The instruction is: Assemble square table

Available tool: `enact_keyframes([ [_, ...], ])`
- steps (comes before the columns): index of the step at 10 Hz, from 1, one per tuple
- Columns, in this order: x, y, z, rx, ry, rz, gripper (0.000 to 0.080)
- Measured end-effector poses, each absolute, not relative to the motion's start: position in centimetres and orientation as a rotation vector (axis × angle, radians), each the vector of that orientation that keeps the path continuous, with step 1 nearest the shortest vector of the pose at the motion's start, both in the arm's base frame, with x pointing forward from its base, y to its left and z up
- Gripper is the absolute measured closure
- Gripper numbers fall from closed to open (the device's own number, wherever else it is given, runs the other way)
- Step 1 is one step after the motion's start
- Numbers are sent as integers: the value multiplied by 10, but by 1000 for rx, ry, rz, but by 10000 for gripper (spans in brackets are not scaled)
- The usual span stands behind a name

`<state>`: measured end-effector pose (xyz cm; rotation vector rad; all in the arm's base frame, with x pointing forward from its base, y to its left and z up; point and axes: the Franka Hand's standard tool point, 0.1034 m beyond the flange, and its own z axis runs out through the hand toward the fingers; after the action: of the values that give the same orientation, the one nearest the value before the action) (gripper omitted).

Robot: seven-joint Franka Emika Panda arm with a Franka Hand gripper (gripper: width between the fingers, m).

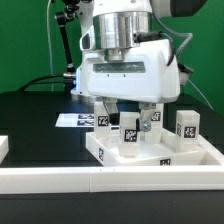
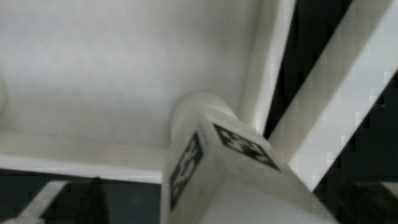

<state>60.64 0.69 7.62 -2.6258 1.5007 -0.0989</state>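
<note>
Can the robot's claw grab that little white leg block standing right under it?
Probably yes. The claw hangs open directly over the short white plastic leg block, a finger on each side, inside the big white square tray-like tabletop. Nothing blocks it.

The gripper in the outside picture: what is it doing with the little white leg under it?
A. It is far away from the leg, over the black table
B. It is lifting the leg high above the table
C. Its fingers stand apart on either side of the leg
C: the gripper has its fingers spread, with the tagged leg standing between them on the tabletop, not lifted.
</note>
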Motion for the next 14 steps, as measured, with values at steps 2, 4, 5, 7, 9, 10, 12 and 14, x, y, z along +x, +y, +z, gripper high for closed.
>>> enact_keyframes([
  [2,606,11,76,-2694,1379,-105,150],
  [4,607,11,76,-2834,1097,-122,150],
  [5,606,11,76,-2875,994,-127,150],
  [7,606,13,76,-2938,825,-136,150],
  [9,607,10,77,-2999,613,-147,150],
  [10,607,10,77,-3021,519,-151,150],
  [12,607,9,77,-3064,329,-156,150],
  [14,608,8,78,-3097,173,-158,150],
])
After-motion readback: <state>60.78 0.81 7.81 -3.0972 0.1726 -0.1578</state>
